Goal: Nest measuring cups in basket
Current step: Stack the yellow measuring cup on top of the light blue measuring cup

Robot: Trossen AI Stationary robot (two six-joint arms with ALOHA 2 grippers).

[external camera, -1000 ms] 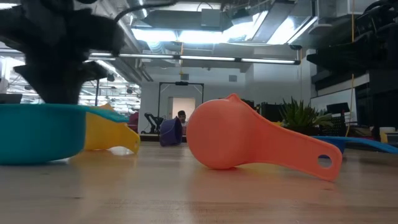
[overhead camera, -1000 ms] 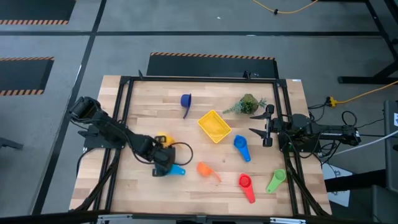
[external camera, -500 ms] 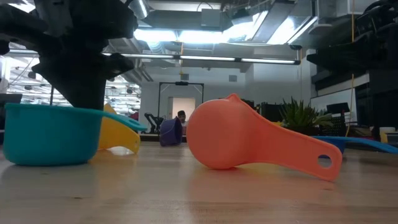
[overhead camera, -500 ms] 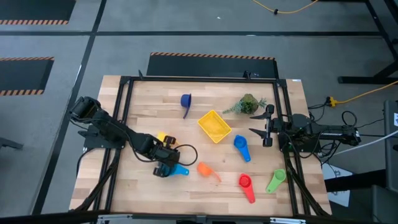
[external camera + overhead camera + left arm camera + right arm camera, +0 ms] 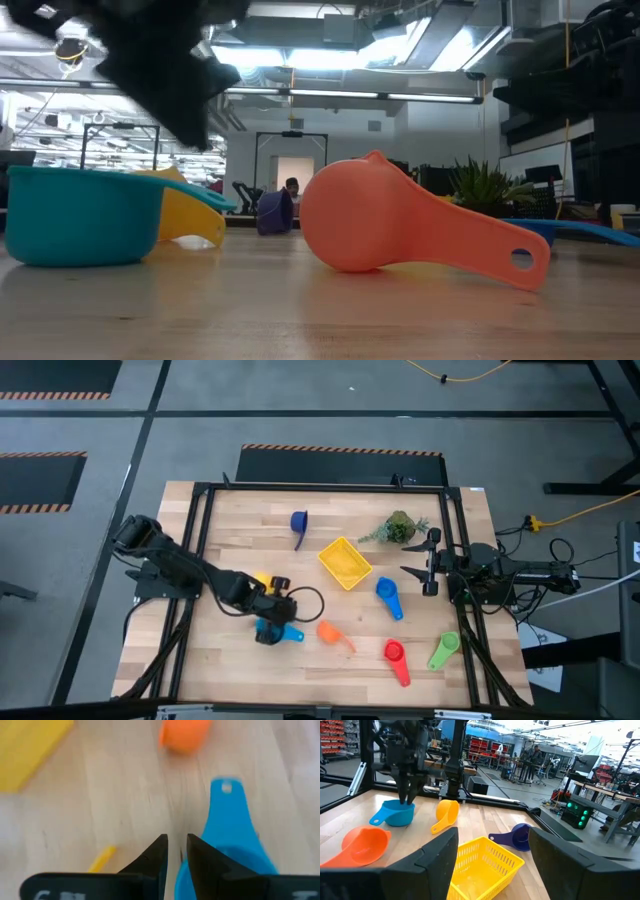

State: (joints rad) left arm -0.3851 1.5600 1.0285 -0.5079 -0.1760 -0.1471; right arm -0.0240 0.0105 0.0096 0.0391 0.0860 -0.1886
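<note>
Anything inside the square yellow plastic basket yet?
No cup shows inside the square yellow plastic basket; its mesh floor looks bare in the high view. The right wrist view agrees, though the near wall hides some floor.

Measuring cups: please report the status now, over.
Left pincer above light blue cup, fingers nearly shut, holding nothing. Right pincer open, waiting at table edge. Yellow basket empty; all cups outside. Nothing blocks the way.

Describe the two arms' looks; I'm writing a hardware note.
Both arms are dark, built of jointed segments. The left claw ends in two black tapering fingers; a black cable loops beside its wrist. The right claw has broad black fingers. Black cables trail behind the right arm.
</note>
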